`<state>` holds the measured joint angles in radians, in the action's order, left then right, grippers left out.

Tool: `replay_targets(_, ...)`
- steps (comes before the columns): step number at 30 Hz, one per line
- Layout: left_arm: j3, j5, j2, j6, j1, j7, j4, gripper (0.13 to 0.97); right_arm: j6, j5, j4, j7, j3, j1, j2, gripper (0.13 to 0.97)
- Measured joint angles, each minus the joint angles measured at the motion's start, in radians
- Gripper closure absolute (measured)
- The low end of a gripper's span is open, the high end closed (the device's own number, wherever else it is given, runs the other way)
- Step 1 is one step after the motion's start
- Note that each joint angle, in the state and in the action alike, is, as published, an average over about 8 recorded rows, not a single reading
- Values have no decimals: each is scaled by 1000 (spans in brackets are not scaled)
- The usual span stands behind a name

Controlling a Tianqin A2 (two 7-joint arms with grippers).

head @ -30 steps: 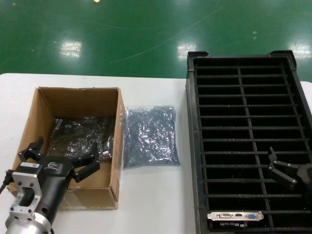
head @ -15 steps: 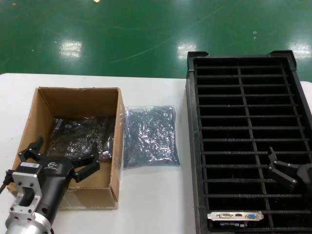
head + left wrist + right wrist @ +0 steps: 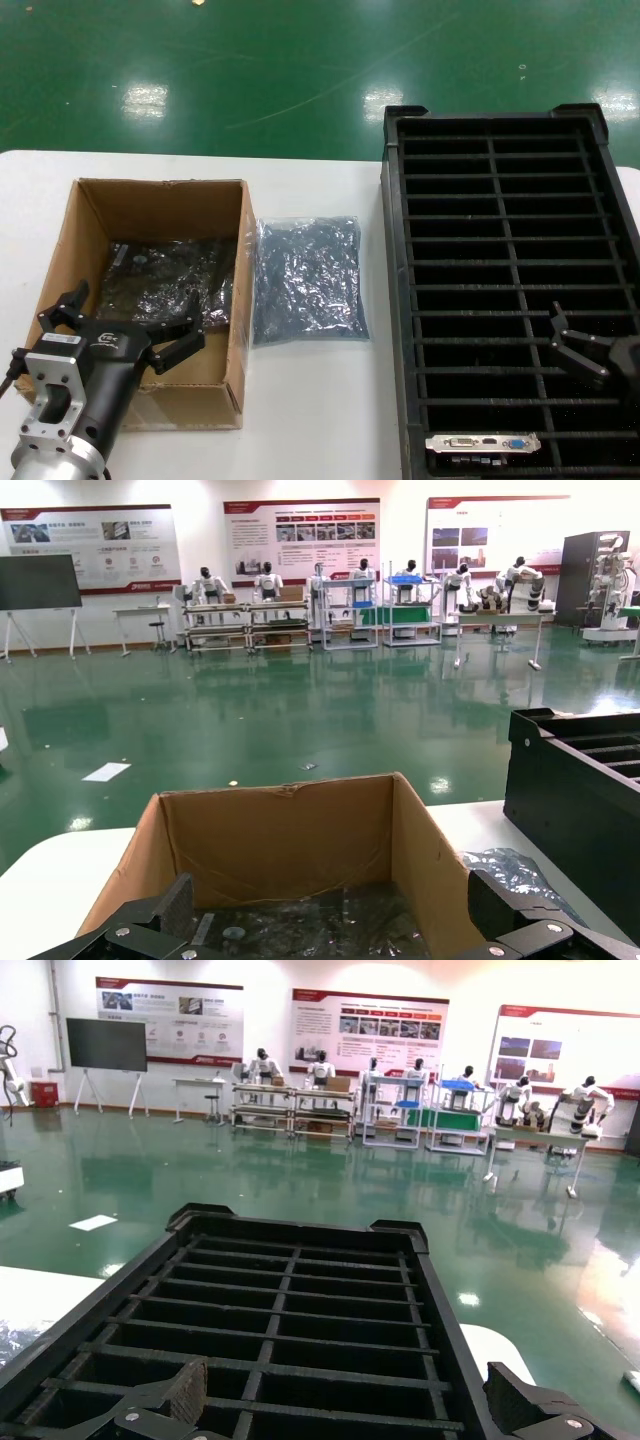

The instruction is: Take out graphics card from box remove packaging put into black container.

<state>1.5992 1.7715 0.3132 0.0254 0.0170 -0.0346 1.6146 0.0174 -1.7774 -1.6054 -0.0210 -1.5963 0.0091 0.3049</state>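
Note:
The brown box [image 3: 160,205] stands at the left of the table with its top open. Inside it lies a graphics card [image 3: 165,285] still wrapped in shiny packaging, which the left wrist view shows on the box floor [image 3: 330,930]. My left gripper [image 3: 125,320] hangs open over the box's near end, holding nothing [image 3: 340,920]. Another graphics card [image 3: 483,443], bare, stands in a near slot of the black container [image 3: 395,300]. My right gripper [image 3: 572,348] is open and empty above the container's right column [image 3: 355,1400].
An empty grey-silver bag [image 3: 308,280] lies flat on the white table [image 3: 320,400] between the box and the container; the same bag [image 3: 505,865] shows in the left wrist view. Beyond the table's far edge is green floor [image 3: 250,70].

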Motion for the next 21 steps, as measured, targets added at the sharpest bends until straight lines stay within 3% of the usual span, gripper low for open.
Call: replay_targets(21,0,0,0,0,0,0,0,132,0,0,0,0,0,0,0,129)
